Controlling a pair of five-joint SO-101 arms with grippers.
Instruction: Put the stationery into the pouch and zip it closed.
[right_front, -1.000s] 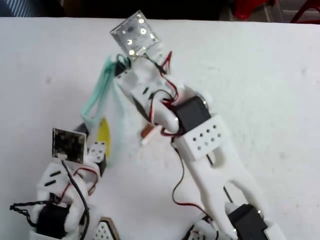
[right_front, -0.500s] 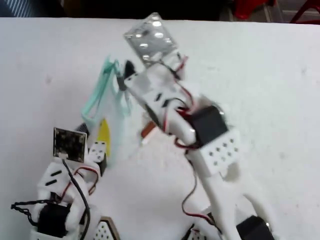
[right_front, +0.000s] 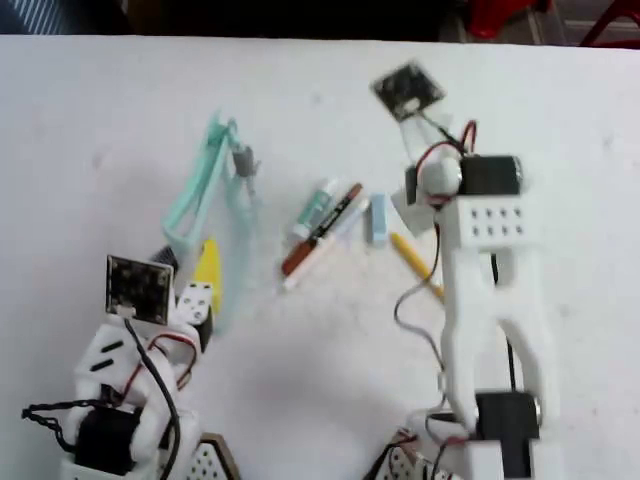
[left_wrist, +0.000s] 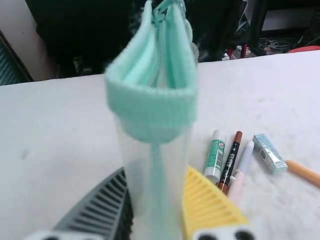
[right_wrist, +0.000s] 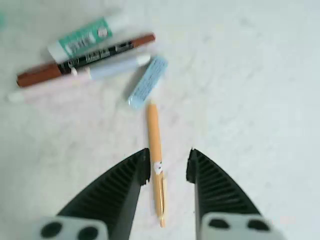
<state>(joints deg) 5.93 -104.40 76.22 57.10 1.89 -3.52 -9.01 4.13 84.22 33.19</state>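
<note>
Five pieces of stationery lie out on the table (right_front: 560, 150), none of them in the pouch (left_wrist: 152, 100) yet: a glue stick (right_wrist: 82, 37), a brown marker (right_wrist: 85, 60) and a pale pen (right_wrist: 80, 75) bunched together, a blue eraser (right_wrist: 146, 82) just beside them, and an orange pen (right_wrist: 154, 135) with one end close to the eraser. The right gripper (right_wrist: 167, 160) hangs over that orange pen with its jaws parted, one on each side of the barrel, holding nothing. The left gripper (left_wrist: 156, 175) is clamped on one end of the pouch, whose teal-edged end points away from it, on the far side of the cluster from the orange pen. The likely trouble is the thin round barrel: jaws closing off-centre could roll it aside or push it into the eraser, and a soft pouch held by one end may sag (how wide its mouth stands cannot be told), so a pen could catch on the rim. A second ago the right arm was stretched across to the pouch's far end, covering the stationery; it has since swung back to its own side, while the left arm and pouch have kept their place
</note>
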